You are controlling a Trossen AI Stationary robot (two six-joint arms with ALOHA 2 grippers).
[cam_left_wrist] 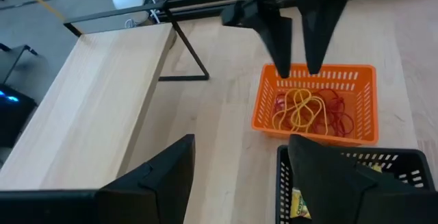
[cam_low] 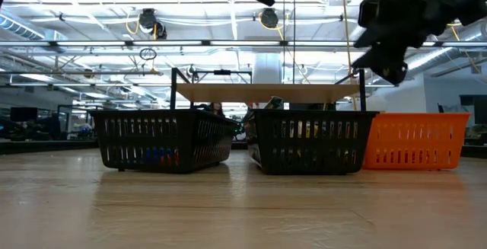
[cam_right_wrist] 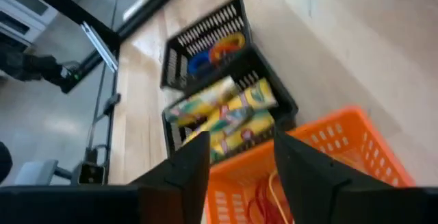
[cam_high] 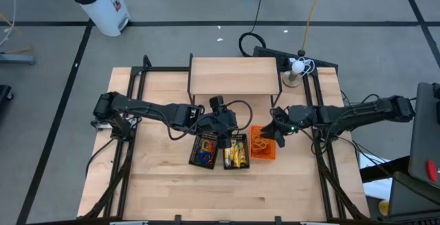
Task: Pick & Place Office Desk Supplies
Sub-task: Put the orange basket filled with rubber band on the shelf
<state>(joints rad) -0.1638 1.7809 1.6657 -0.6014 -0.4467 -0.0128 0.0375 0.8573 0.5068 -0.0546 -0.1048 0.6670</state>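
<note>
Three small baskets stand side by side on the wooden table. The orange basket (cam_high: 263, 144) holds yellow rubber bands (cam_left_wrist: 299, 111) and red ones (cam_left_wrist: 337, 114). The middle black basket (cam_high: 236, 152) holds yellow oblong packs (cam_right_wrist: 226, 114). The left black basket (cam_high: 205, 151) holds orange and blue bands (cam_right_wrist: 215, 51). My right gripper (cam_left_wrist: 300, 63) hangs above the orange basket's far rim, open, with nothing between its fingers. My left gripper (cam_left_wrist: 241, 142) hovers open above the black baskets' far ends, holding nothing.
A raised wooden shelf (cam_high: 234, 77) on a black metal frame stands behind the baskets. A white round object (cam_high: 297, 67) sits at the back right corner. Bare tabletop lies in front of the baskets. A white bin (cam_high: 96, 1) stands on the floor beyond the table.
</note>
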